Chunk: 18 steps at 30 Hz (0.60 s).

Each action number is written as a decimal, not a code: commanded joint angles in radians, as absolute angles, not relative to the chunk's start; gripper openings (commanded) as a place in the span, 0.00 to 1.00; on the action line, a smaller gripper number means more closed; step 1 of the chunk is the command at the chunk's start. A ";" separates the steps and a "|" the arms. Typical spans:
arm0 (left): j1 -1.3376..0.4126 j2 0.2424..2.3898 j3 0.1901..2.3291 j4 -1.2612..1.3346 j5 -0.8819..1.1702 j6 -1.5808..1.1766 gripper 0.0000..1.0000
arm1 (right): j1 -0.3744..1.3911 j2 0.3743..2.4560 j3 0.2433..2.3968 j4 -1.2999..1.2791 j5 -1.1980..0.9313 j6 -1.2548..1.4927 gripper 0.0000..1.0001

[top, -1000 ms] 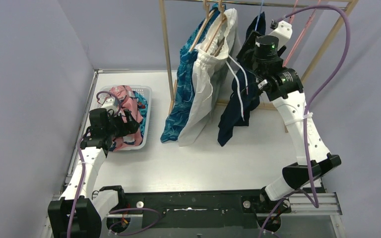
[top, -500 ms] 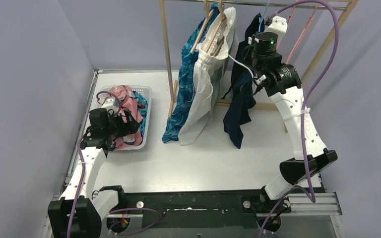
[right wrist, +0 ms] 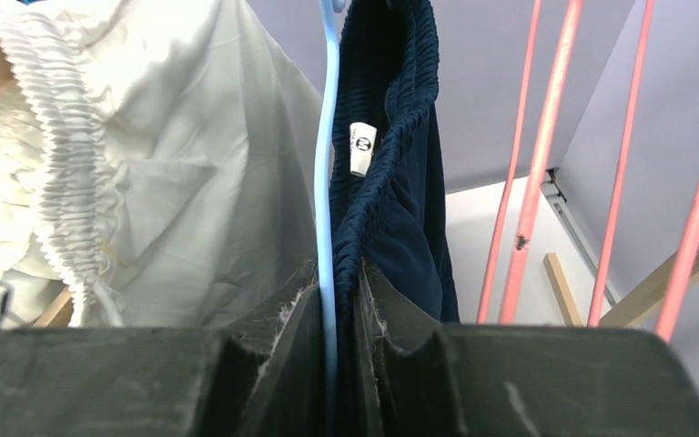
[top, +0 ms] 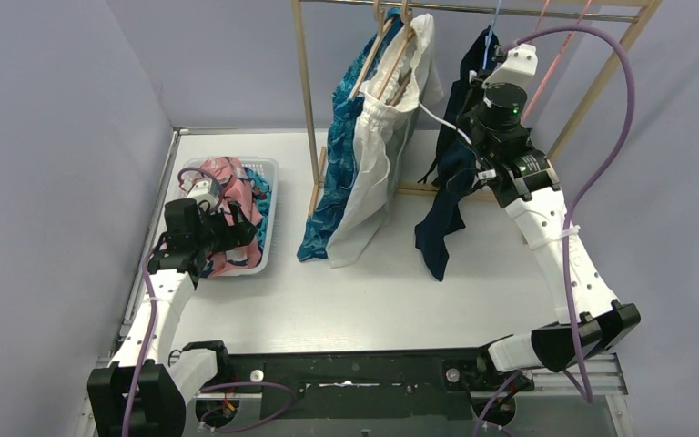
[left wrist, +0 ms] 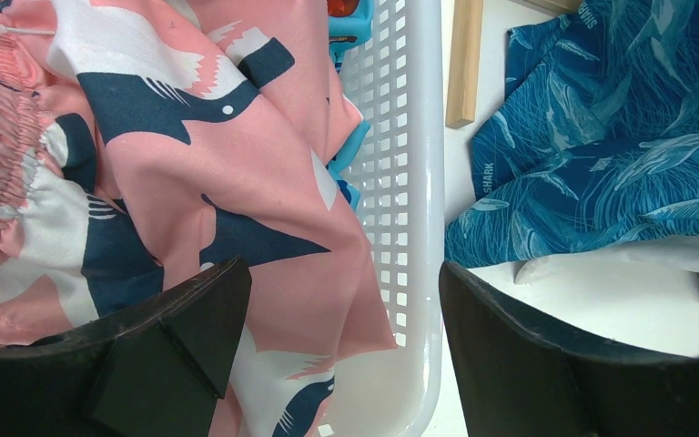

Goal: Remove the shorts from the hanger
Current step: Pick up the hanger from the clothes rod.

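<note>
Grip point: waistband of the navy shorts, right at the hanger.

Navy shorts (top: 444, 196) hang at 1 o'clock in the top view on a blue hanger (right wrist: 326, 173), with the legs drooping toward the table (top: 400, 291). Treat them as light, limp cloth. The ribbed elastic waistband is the firmest hold, while the legs will trail and swing. The right gripper (right wrist: 337, 291) has its fingers together, clamped on that waistband, and the thin hanger wire is caught in the same pinch, so you should expect the hanger to follow the pull. The right arm is stretched forward and up, with the wrist raised near the rail (top: 473, 7). The left gripper (left wrist: 341, 282) hovers at 9 o'clock with its fingers wide apart and empty, straddling the basket (left wrist: 410, 182) rim beside the pink shorts (left wrist: 237, 164).
</note>
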<state>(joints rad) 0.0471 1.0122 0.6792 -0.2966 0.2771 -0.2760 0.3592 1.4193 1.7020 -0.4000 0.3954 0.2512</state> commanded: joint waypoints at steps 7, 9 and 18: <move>0.043 1.016 0.700 -0.275 0.292 -0.261 0.76 | 0.350 1.358 1.702 -0.123 0.356 0.140 0.00; 0.043 1.017 0.701 -0.276 0.291 -0.261 0.76 | 0.349 1.352 1.694 -0.103 0.352 0.136 0.00; 0.043 1.029 0.703 -0.276 0.297 -0.261 0.76 | 0.347 1.329 1.669 -0.038 0.326 0.092 0.00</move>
